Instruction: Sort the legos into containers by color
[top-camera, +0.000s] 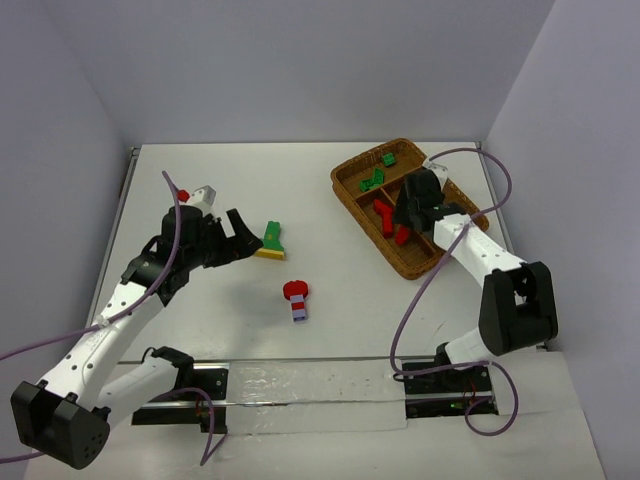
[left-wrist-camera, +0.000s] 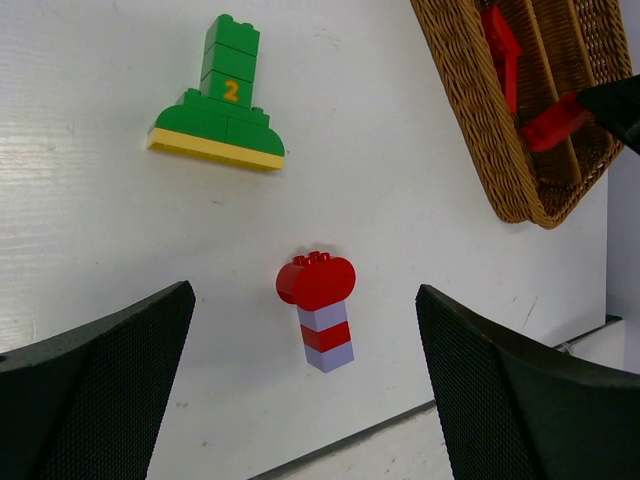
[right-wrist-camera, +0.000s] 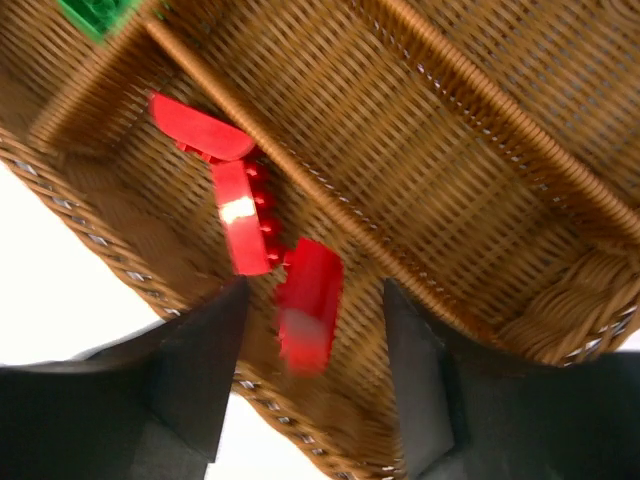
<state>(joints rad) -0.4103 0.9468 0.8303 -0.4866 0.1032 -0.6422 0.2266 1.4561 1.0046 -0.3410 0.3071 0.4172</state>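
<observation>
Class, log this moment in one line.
right jaws open above tray, red brick between | left jaws open, empty | table: green-yellow stack, red-lilac stack

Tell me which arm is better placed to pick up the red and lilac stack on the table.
Left. Its open jaws frame the stack in the left wrist view; the right arm is over the wicker tray.

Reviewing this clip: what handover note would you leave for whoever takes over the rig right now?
Left gripper: jaws open, empty, above the table near the green-and-yellow stack.
Right gripper: jaws open over the tray; a blurred red brick sits between them with gaps on both sides.
Done: red bricks share one compartment, and green bricks lie at the tray's far end.
Left: the green-and-yellow stack and the red-and-lilac stack, both on the table.
</observation>
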